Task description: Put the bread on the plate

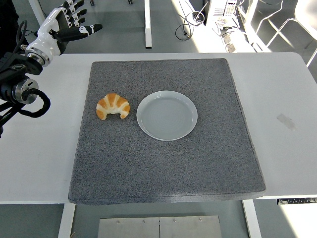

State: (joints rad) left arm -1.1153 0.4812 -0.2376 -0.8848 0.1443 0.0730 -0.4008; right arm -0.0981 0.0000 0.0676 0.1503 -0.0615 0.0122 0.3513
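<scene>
The bread point(113, 106), a golden croissant with its curved back turned toward the far side and its two tips pointing toward the near edge, lies on the left part of the grey mat point(168, 163), just beside the plate point(167, 115) but not touching it. The plate is a pale round dish with nothing on it, sitting near the middle of the mat, slightly toward the far side. The mat is a large dark speckled square that covers most of the white tabletop point(287, 99), leaving bare strips on the left and right. The left hand point(62, 27) is raised at the far left corner, above the far edge of the tabletop and well apart from the bread; its fingers point(89, 29) are spread and stretched out toward the right, holding nothing. Its black arm runs down along the left edge of the picture, with a looped cable near the wrist. Beyond the tabletop, white table legs stand on a grey floor
</scene>
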